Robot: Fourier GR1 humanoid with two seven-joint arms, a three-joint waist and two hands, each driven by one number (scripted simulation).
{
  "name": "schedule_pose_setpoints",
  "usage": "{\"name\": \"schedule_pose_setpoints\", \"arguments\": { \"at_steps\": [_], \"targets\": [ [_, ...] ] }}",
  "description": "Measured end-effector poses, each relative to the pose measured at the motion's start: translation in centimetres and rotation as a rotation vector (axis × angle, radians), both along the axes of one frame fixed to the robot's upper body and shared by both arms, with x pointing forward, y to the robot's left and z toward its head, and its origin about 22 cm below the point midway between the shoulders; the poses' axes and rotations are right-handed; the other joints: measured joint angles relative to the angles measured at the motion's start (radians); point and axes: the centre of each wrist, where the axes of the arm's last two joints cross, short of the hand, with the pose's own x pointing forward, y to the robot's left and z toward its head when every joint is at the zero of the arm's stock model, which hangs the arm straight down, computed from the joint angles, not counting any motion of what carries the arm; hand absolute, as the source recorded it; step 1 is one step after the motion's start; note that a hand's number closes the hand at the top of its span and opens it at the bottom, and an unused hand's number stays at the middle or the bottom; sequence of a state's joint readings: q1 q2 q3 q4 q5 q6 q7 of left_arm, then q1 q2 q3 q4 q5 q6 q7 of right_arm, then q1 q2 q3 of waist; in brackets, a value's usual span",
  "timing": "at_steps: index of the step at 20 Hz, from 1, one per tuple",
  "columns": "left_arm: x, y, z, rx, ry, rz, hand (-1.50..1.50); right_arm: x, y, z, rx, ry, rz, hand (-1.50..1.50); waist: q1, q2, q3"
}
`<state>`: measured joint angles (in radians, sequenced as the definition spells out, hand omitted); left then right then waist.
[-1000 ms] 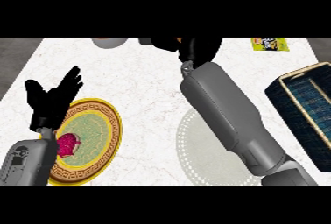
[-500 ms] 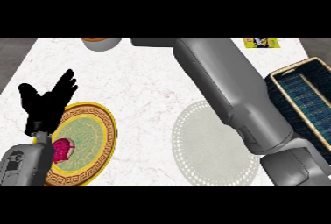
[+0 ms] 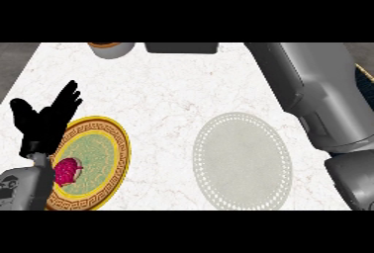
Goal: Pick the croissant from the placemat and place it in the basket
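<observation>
Fingers (image 3: 67,96) of left hand (image 3: 44,123) straight; placemat (image 3: 241,159) bare.

The left hand (image 3: 44,121) shows at the left edge of the head view, open, with fingers straight and spread upward and the thumb set apart to the left. Its grey forearm (image 3: 22,190) enters from the lower left corner. The right forearm (image 3: 329,106) runs along the right side from the lower edge to the upper edge; the right hand is outside the view.
</observation>
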<state>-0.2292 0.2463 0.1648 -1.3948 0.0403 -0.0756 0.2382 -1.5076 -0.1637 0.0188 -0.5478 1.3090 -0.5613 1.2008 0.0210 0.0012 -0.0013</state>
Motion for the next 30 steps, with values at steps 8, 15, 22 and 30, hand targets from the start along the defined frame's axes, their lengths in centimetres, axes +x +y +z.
{"name": "schedule_pose_setpoints", "arguments": {
  "at_steps": [8, 15, 22, 30],
  "targets": [
    [-0.6, 0.5, -0.6, 0.005, 0.005, 0.02, 0.0, 1.6, -6.1, 0.7, -0.053, 0.042, -0.18, 1.5, -0.012, -0.001, 0.0],
    [-0.5, 1.4, -0.6, 0.002, 0.006, 0.033, 0.0, 1.8, -10.8, -0.9, -0.039, 0.069, -0.235, 1.5, -0.032, -0.007, 0.001],
    [-0.8, 2.0, -0.2, 0.001, 0.007, 0.038, 0.0, 0.8, -15.4, -4.5, -0.006, 0.078, -0.264, 1.5, -0.039, -0.01, 0.001],
    [-0.9, 1.5, -0.7, 0.001, 0.004, 0.035, 0.0, -1.1, -20.1, -8.1, 0.002, 0.056, -0.36, -1.5, -0.034, -0.007, 0.001]
  ]
}}
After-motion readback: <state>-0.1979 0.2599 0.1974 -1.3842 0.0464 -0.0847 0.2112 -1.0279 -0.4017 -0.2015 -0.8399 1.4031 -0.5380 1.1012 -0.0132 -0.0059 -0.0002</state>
